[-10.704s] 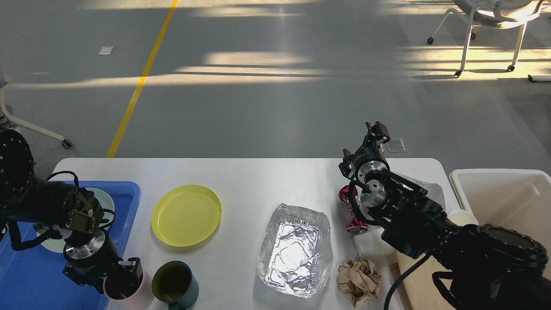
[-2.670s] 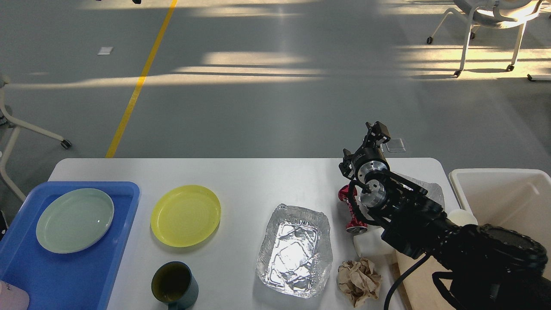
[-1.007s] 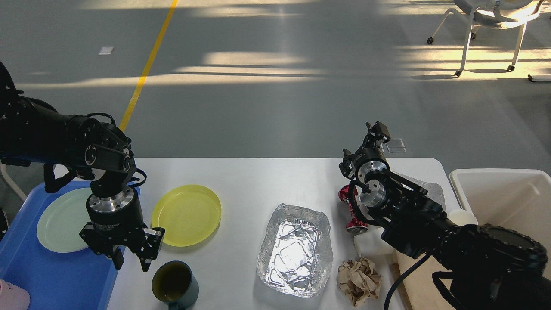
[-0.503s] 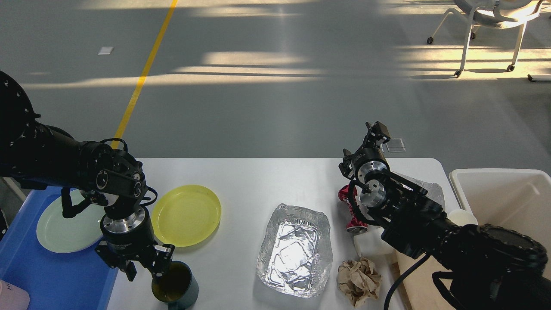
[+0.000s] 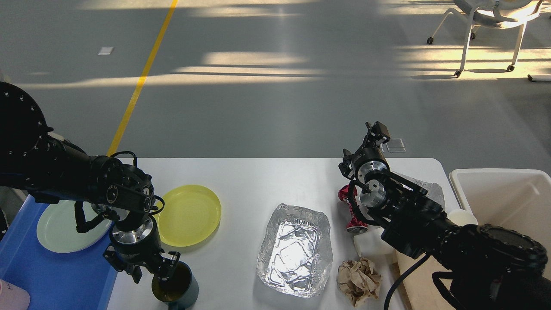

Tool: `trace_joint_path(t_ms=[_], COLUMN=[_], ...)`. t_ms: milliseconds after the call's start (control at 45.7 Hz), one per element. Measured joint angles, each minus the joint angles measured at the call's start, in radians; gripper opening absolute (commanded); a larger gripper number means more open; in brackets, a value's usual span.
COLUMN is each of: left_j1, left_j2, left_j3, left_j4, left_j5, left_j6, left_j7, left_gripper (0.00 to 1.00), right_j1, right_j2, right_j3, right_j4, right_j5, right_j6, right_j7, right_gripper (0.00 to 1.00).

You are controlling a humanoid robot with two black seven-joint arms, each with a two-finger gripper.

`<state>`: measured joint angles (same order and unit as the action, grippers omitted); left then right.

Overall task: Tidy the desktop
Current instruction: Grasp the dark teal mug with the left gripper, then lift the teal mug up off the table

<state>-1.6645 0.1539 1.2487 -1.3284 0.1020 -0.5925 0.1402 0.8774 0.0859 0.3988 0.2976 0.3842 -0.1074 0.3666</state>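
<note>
Left gripper (image 5: pixel 156 272) spread, one finger over the dark cup (image 5: pixel 175 286) rim.
Cup on the desktop (image 5: pixel 254 181) looks stiff, light; pinch its wall.

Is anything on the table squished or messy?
Yes. A crumpled brown paper ball lies near the front edge of the desktop, right of a dented foil tray with wrinkled walls. A red can lies tipped on its side behind my right arm. The yellow plate looks fine.
</note>
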Motion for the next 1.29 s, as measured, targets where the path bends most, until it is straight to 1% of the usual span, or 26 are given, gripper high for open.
trace_joint_path(t_ms=[219,328,416,503,591,722,832,1029,1138,1291], left_j1=[0.026,0.040,0.051,0.060,0.069,0.082,0.091,0.096,0.089,0.062], left_j2=[-0.019,-0.028,-0.039,-0.043,-0.045,-0.051,-0.055,-0.058,-0.051,-0.037], left_j3=[0.000,0.001,0.001,0.000,0.000,0.000,0.000,-0.004,-0.005,-0.005], left_j4=[0.000,0.000,0.000,0.000,0.000,0.000,0.000,-0.003,-0.004,-0.017], left_j5=[0.001,0.002,0.002,0.002,0.004,0.007,0.008,0.008,0.009,0.009], left_j6=[0.037,0.104,0.149,0.167,0.170,0.170,0.165,0.143,0.130,0.086], left_j7=[0.001,0.001,0.001,0.001,0.001,0.003,0.010,0.038,0.042,0.038], left_gripper=[0.51,0.50,0.47,0.38,0.23,0.13,0.01,0.00,0.00,0.00], right_j1=[0.000,0.000,0.000,0.000,0.000,0.000,0.000,0.000,0.000,0.000], right_j2=[0.000,0.000,0.000,0.000,0.000,0.000,0.000,0.000,0.000,0.000], right_j3=[0.000,0.000,0.000,0.000,0.000,0.000,0.000,0.000,0.000,0.000], right_j4=[0.000,0.000,0.000,0.000,-0.001,-0.001,-0.001,-0.001,-0.001,-0.001], right_j5=[0.001,0.001,0.000,0.000,0.000,0.000,0.000,0.000,0.000,0.000], right_j6=[0.000,0.000,0.000,0.000,0.000,0.000,0.000,0.000,0.000,0.000], right_j7=[0.000,0.000,0.000,0.000,0.000,0.000,0.000,0.000,0.000,0.000], right_gripper=[1.00,1.00,1.00,1.00,1.00,1.00,1.00,1.00,1.00,1.00])
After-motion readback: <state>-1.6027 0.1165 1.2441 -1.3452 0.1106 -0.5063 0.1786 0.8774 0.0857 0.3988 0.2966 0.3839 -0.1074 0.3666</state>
